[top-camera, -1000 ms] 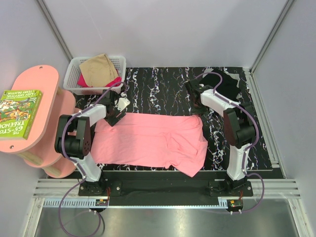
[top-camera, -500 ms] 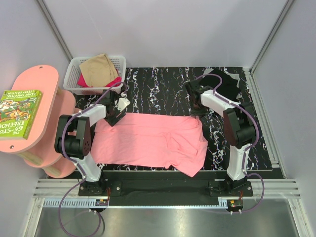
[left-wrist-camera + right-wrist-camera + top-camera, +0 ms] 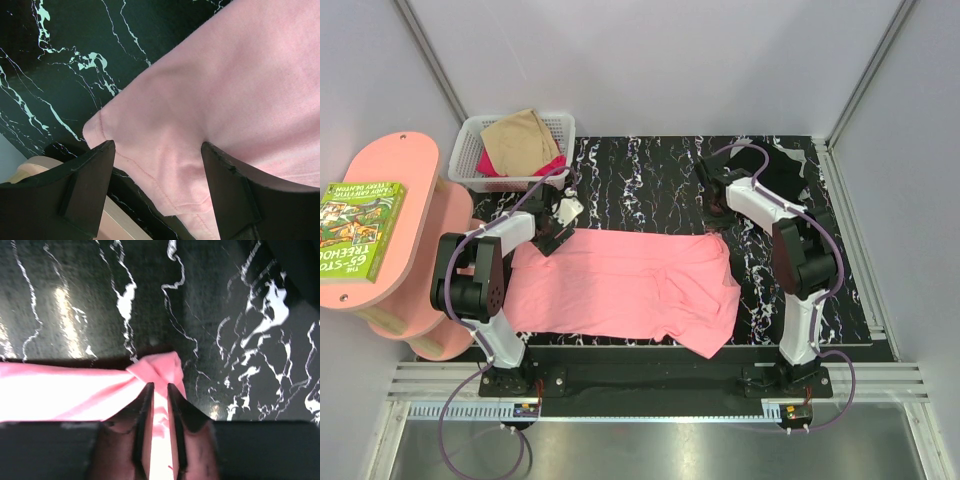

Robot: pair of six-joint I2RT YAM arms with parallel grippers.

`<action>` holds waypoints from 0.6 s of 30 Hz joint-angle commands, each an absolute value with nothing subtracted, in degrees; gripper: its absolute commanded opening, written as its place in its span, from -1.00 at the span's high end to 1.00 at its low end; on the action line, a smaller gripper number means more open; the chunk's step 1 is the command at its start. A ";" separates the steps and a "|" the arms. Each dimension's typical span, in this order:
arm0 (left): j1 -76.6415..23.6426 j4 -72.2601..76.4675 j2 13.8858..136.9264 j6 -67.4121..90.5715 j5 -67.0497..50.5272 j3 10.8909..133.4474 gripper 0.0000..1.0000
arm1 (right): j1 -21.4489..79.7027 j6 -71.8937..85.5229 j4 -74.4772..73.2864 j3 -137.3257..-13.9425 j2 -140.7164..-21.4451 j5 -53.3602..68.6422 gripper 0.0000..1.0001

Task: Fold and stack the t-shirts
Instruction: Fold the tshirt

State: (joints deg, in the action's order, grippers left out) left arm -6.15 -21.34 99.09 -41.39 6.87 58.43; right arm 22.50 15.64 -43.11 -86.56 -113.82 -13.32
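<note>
Spread flat on the glossy black, white-veined marble table (image 3: 650,175), between the 2 arms: the salmon pink t-shirt (image 3: 620,280), with 1 sleeve trailing toward the near right edge. Soft, thin and light by the look of it, so likely to sag from any held point, slide easily over the slick slab, and bunch rather than crease sharply. Best taken at corners and along the stitched hem, 2 points at once, kept low and taut. Over the far left corner, where a line of hem stitching shows, the left gripper (image 3: 156,150) hovering with fingers spread wide, apparently clear of the cloth. At the far right corner, the right gripper (image 3: 159,386) nearly pressed together, a puckered knot of pink at its tips and pink showing in the narrow slot; cannot tell whether clamped or merely straddled. Elsewhere, a black t-shirt (image 3: 775,170) heaped at the far right of the table, plus a tan t-shirt (image 3: 520,135) and a magenta t-shirt (image 3: 552,165) crumpled in a white mesh basket (image 3: 470,150) at the far left.
</note>
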 commanded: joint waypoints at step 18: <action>-5.71 -22.68 98.70 -42.28 6.68 56.95 -0.49 | 22.68 16.08 -42.36 -88.33 -117.16 -10.55 0.20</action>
State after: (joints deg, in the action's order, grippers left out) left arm -6.15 -21.34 99.09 -41.80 6.92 58.37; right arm 22.50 16.10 -42.74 -87.72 -117.89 -10.90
